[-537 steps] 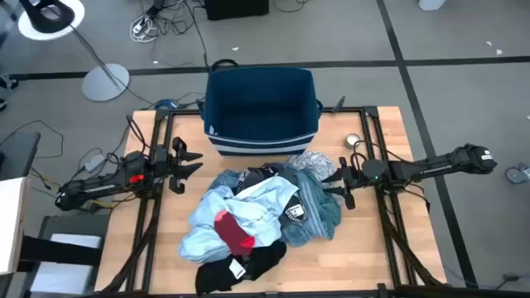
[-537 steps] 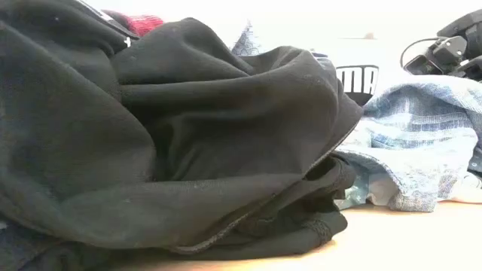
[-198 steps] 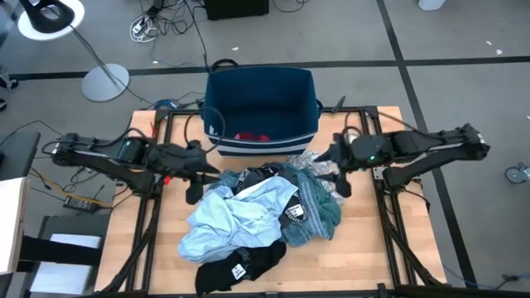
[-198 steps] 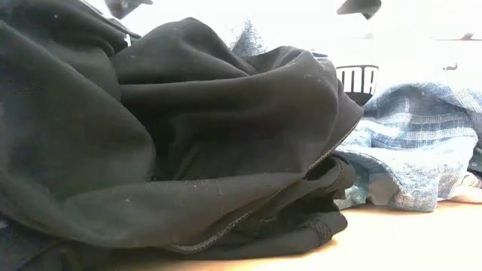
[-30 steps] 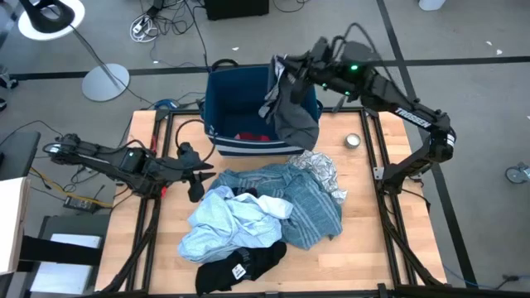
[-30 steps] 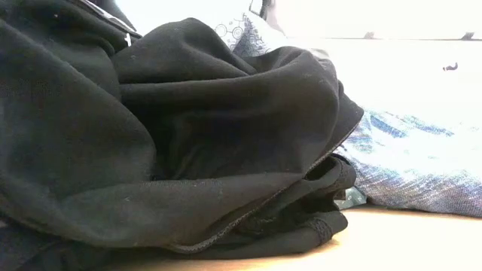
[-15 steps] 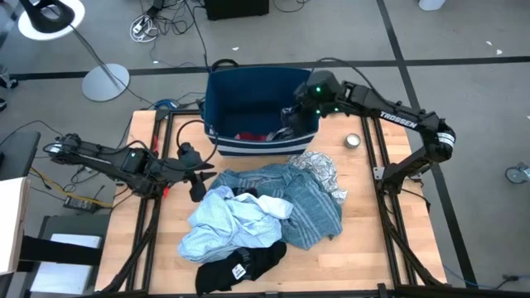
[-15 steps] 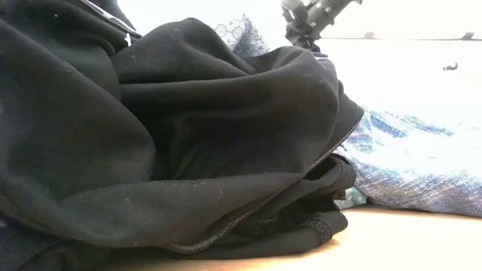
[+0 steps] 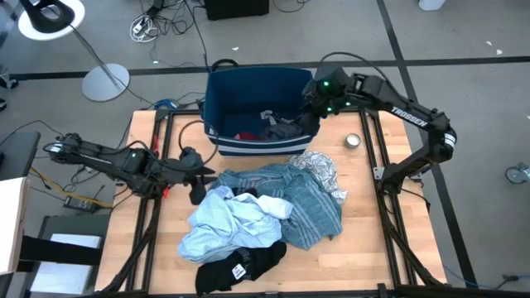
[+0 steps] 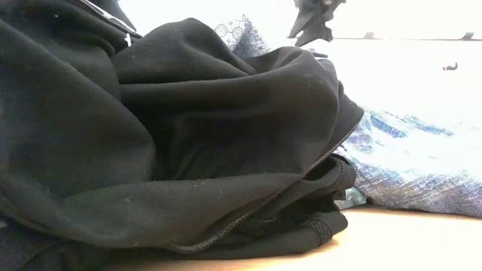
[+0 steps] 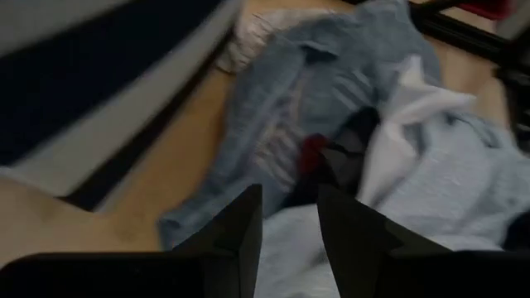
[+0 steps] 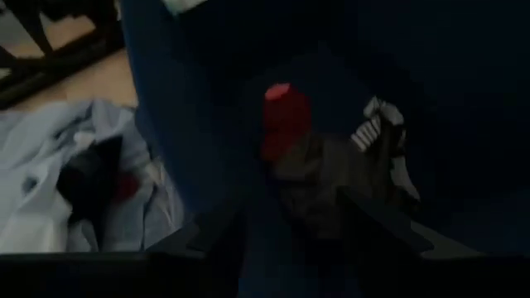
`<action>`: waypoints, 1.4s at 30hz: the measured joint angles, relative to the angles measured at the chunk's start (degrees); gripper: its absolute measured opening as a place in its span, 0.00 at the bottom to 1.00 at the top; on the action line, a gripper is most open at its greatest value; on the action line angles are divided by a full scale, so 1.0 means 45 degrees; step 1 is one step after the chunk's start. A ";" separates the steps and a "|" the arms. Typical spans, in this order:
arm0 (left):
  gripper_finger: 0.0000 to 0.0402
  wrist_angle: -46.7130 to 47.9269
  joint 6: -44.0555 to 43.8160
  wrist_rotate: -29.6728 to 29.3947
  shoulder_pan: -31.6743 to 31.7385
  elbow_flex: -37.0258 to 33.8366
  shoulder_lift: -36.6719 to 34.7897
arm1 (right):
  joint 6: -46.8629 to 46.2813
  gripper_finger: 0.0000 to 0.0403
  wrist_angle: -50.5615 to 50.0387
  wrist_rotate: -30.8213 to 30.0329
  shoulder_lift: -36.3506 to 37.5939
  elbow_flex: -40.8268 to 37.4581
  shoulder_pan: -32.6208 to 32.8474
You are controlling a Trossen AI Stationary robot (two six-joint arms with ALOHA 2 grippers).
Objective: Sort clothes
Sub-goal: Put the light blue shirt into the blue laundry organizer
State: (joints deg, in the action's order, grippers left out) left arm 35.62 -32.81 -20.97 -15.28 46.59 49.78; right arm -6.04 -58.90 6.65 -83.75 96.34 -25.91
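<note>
The clothes pile lies mid-table: a light blue shirt (image 9: 236,217), a teal striped cloth (image 9: 310,199), a white-and-grey patterned cloth (image 9: 319,165) and a black piece (image 9: 240,265) at the near edge, which fills the low view (image 10: 151,135). The dark blue bin (image 9: 222,99) holds a dark grey garment (image 9: 281,126) and a small red piece (image 9: 248,135), both also in the right wrist view (image 12: 331,174) (image 12: 280,116). My right gripper (image 9: 310,106) is open and empty above the bin's right side. My left gripper (image 9: 197,182) is open at the pile's left edge, touching nothing.
A small silver round thing (image 9: 354,141) lies on the table right of the bin. Black frame rails (image 9: 157,199) run along both table sides. Bare wood (image 9: 373,240) shows right of the pile and at the near right corner.
My right gripper has carried the dark grey garment up from the pile's right side and over into the bin, and is still above the bin. The garment no longer hangs from it and lies slumped in the bin beside the red piece.
</note>
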 joint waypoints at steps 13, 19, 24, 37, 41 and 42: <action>0.31 -0.0076 -0.0061 0.1559 -0.1060 0.0000 0.2537 | 0.0069 0.44 -0.2282 -0.0907 0.2399 0.0091 0.0464; 0.31 0.0278 0.1227 0.1589 -0.1036 0.0005 0.2753 | -0.0887 0.44 -0.2506 -0.0963 0.3823 0.0091 0.1490; 0.21 0.0045 0.0891 0.2772 -0.1021 0.0010 0.2868 | -0.1607 0.44 -0.2888 -0.1881 0.4825 -0.0022 0.2485; 0.00 -0.0630 0.0615 0.3753 -0.1031 0.1100 0.2874 | -0.4190 0.44 -0.2419 -0.3932 0.7744 -0.4469 0.4301; 0.00 -0.0686 0.0589 0.3716 -0.1031 0.1535 0.2855 | -0.4621 0.44 -0.1266 -0.3958 0.8468 -0.6321 0.4601; 0.01 -0.0691 0.0517 0.3720 -0.1031 0.1540 0.2859 | -0.4659 0.44 -0.0936 -0.3953 0.8625 -0.6741 0.4680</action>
State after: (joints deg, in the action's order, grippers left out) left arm 32.51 -30.48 -4.23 -19.92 53.52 62.65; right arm -27.00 -63.11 -11.14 -44.93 66.01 -4.85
